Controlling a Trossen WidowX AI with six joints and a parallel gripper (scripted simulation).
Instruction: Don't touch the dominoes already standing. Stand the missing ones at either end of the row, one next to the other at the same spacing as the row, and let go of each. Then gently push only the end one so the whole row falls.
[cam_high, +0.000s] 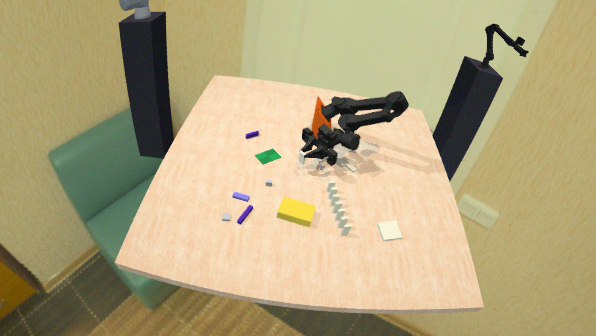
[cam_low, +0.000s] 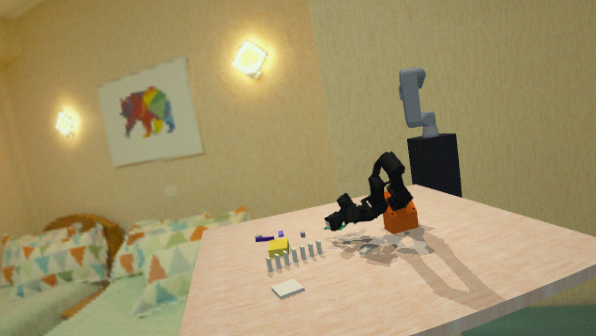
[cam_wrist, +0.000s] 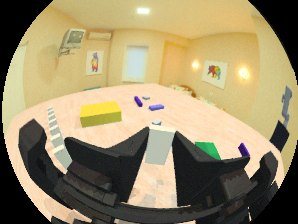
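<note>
My gripper (cam_high: 303, 156) (cam_low: 329, 224) (cam_wrist: 161, 132) is shut on a pale grey domino (cam_high: 301, 158) (cam_low: 327, 225) (cam_wrist: 158, 148), held upright between the fingertips above the table. Several pale dominoes stand in a spaced row; its end domino away from the arm (cam_high: 345, 230) (cam_low: 269, 264) is upright, and the end domino nearer the arm (cam_high: 331, 187) (cam_low: 319, 247) (cam_wrist: 62, 156) is upright too. The held domino is apart from the row, beyond its arm-side end. Another pale domino (cam_high: 352, 168) (cam_low: 367, 249) lies flat on the table near the arm, in its shadow.
A yellow block (cam_high: 296, 211) (cam_low: 278, 247) (cam_wrist: 100, 114) lies beside the row. A white square tile (cam_high: 389, 230) (cam_low: 288, 288) lies on the row's other side. A green tile (cam_high: 268, 156) (cam_wrist: 207, 149), purple bars and small grey blocks lie farther off. The arm's orange base (cam_low: 401, 220) stands behind.
</note>
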